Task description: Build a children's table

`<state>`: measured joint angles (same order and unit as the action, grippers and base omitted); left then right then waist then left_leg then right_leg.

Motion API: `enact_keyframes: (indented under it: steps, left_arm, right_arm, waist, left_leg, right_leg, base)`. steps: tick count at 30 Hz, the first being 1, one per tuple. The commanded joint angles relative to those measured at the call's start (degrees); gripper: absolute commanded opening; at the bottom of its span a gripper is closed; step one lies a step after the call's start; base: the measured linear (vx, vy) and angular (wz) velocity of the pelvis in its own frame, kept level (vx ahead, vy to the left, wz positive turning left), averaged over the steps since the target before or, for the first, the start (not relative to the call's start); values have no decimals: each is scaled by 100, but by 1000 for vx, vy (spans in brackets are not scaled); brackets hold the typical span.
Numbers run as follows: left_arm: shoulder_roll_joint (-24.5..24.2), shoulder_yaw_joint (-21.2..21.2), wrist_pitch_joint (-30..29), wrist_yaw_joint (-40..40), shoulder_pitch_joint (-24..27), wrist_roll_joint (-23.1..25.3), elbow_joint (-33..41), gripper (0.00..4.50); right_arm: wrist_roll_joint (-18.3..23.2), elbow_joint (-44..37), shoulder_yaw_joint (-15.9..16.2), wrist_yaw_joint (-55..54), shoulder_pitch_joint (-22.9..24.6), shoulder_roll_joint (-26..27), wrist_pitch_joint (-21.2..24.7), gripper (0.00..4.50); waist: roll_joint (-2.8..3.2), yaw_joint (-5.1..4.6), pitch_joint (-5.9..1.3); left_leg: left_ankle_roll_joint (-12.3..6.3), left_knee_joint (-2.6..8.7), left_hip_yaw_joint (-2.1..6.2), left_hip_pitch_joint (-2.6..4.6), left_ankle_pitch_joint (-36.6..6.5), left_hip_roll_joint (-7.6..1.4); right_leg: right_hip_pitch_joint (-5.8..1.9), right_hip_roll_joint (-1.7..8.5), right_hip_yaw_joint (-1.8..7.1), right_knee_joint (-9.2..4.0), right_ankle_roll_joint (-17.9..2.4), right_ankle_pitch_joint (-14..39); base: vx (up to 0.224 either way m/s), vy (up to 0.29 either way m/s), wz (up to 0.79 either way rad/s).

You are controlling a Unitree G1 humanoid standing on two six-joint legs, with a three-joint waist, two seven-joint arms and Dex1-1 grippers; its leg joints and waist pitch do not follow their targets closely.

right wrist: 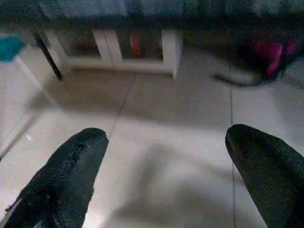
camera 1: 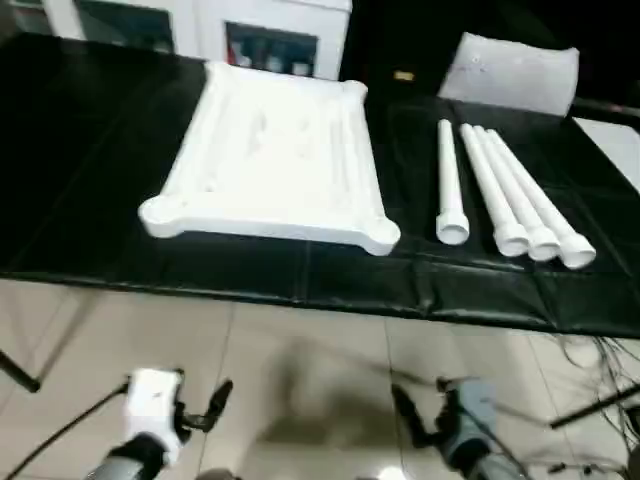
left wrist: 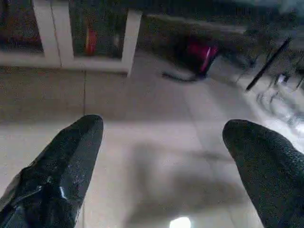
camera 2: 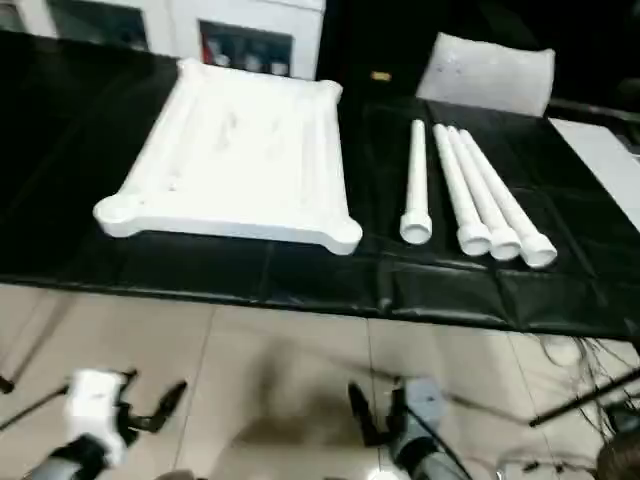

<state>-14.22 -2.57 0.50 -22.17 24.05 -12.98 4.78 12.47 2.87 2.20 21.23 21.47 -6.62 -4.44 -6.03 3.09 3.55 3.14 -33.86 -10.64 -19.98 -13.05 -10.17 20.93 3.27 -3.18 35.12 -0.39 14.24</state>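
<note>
Grippers (camera 1: 215,402) apparently below tabletop (camera 1: 270,160) edge.

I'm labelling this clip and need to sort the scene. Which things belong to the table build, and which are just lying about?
Part of the job:
- tabletop, underside up on the black surface
- four legs, lying side by side to its right

Lying about:
- flat white bag behind the legs
- white cabinets at the back
- cables on the floor

The worktop (camera 1: 90,150) wears black, slightly glossy, creased sheeting. The tabletop (camera 1: 270,160) and legs (camera 1: 505,195) look like smooth white plastic. The floor (camera 1: 300,360) is shiny tile.
</note>
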Motion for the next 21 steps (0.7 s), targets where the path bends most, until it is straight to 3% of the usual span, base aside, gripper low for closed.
enact_keyframes:
  steps: [1, 2, 3, 5, 6, 7, 8, 9, 10, 12, 13, 14, 16, 17, 18, 20, 21]
  left_arm:
    - [5, -40, -300, 156, 43, -175, 971, 446]
    - [-8, -51, -407, 191, 50, -199, 1177, 446]
    - [-13, -54, -445, 202, 54, -206, 1239, 446]
    - [-37, -90, -632, 281, -16, -293, 1582, 446]
    - [-71, -161, -1053, 473, -283, -477, 2169, 446]
    - [-71, -161, -1053, 473, -283, -477, 2169, 446]
    - [-119, -234, -1407, 641, -719, -601, 2479, 446]
    - [-129, -247, -1462, 667, -808, -618, 2508, 446]
    - [-178, -327, -1749, 815, -1325, -699, 2581, 446]
    - [-211, -374, -1852, 903, -1642, -638, 2540, 446]
    - [-254, -408, -1887, 940, -1913, -551, 2463, 446]
    - [-286, -470, -1833, 1008, -2302, -411, 2282, 446]
    - [-346, -516, -1711, 1081, -2597, -182, 2116, 446]
    - [-401, -538, -1874, 1108, -2814, -187, 1903, 446]
    - [-439, -552, -2013, 1130, -2963, -211, 1757, 446]
    - [-665, -482, -2197, 1056, -3331, -57, 1372, 446]
    - [-742, -456, -2257, 1032, -3432, -39, 1305, 446]
  right_arm:
    - [378, -1326, -53, -35, 243, -196, 444, 450]
    - [418, -1547, -46, -63, 289, -240, 532, 450]
    - [429, -1608, -43, -73, 302, -254, 560, 450]
    - [419, -1989, -76, -165, 297, -308, 753, 450]
    - [439, -2689, -173, -318, 144, -407, 1228, 450]
    - [439, -2689, -173, -318, 144, -407, 1228, 450]
    - [591, -3141, -296, -451, -205, -504, 1655, 450]
    - [627, -3191, -322, -480, -284, -519, 1714, 450]
    - [734, -3364, -473, -712, -732, -587, 2073, 450]
    - [578, -3370, -518, -830, -1012, -627, 2180, 450]
    - [399, -3338, -530, -960, -1263, -652, 2359, 450]
    - [-259, -3199, -496, -1188, -1620, -670, 2404, 450]
    - [-636, -3063, -476, -1302, -1884, -598, 1994, 450]
    - [-662, -3069, -432, -1354, -1972, -598, 2232, 450]
    - [-672, -3086, -398, -1394, -2026, -606, 2453, 450]
    - [-366, -3097, -519, -1683, -2143, -506, 3050, 450]
    - [-206, -3127, -580, -1826, -2186, -486, 3264, 450]
  waist:
    - [94, 18, -106]
    - [69, 4, -109]
    - [82, -15, -108]
    - [48, -39, -108]
    - [11, -47, -125]
    - [18, -42, -186]
    - [11, -70, -174]
    - [23, -78, -152]
    - [47, -89, -183]
    - [32, -102, -215]
    - [104, -105, -213]
    - [129, -129, -237]
    - [98, -151, -298]
    - [349, -114, -294]
    - [192, -151, -284]
    - [269, -131, -327]
    - [240, -131, -341]
  left_leg:
    - [-11, 595, 227, 24, -1867, -526]
    - [4, 603, 222, 25, -1844, -510]
    - [58, 607, 227, 23, -1898, -487]
    - [169, 589, 225, 44, -2061, -455]
    - [175, 575, 225, 40, -2019, -452]
    - [184, 552, 239, 41, -1644, -442]
    - [144, 540, 222, 30, -1389, -425]
    - [161, 561, 223, 27, -1386, -414]
    - [182, 519, 217, 53, -1118, -376]
    - [229, 484, 201, 72, -1029, -352]
    - [258, 472, 199, 53, -911, -336]
    - [318, 456, 196, 52, -784, -327]
    - [371, 398, 184, 58, -467, -290]
    - [422, 396, 203, 63, -335, -280]
    - [368, 387, 179, 50, -299, -273]
    - [329, 365, 195, 86, -150, -244]
    - [305, 359, 191, 65, -79, -240]
  right_leg:
    - [-67, 541, 437, -539, -613, 1502]
    - [-51, 509, 416, -524, -563, 1369]
    - [-39, 501, 407, -530, -512, 1416]
    - [-6, 494, 414, -558, -408, 1707]
    - [-17, 491, 414, -551, -378, 1680]
    - [-61, 456, 412, -471, -385, 1119]
    - [-56, 425, 407, -430, -394, 636]
    - [-56, 409, 398, -419, -390, 614]
    - [-64, 403, 393, -380, -386, 281]
    - [-65, 394, 387, -369, -363, 258]
    - [-76, 406, 397, -357, -358, 142]
    - [-90, 380, 387, -344, -334, 25]
    - [-108, 376, 385, -305, -356, -351]
    - [-119, 382, 386, -253, -396, -659]
    - [-138, 347, 385, -270, -425, -859]
    - [-156, 325, 380, -235, -480, -1099]
    - [-185, 335, 382, -228, -524, -1156]
  base:
    - [0, 0, 0]
    - [0, 0, 0]
    - [0, 0, 0]
    - [0, 0, 0]
    - [0, 0, 0]
    - [0, 0, 0]
    - [0, 0, 0]
    - [0, 0, 0]
    - [0, 0, 0]
    - [0, 0, 0]
    - [0, 0, 0]
    - [0, 0, 0]
    - [0, 0, 0]
    - [0, 0, 0]
    - [0, 0, 0]
    - [0, 0, 0]
    - [0, 0, 0]
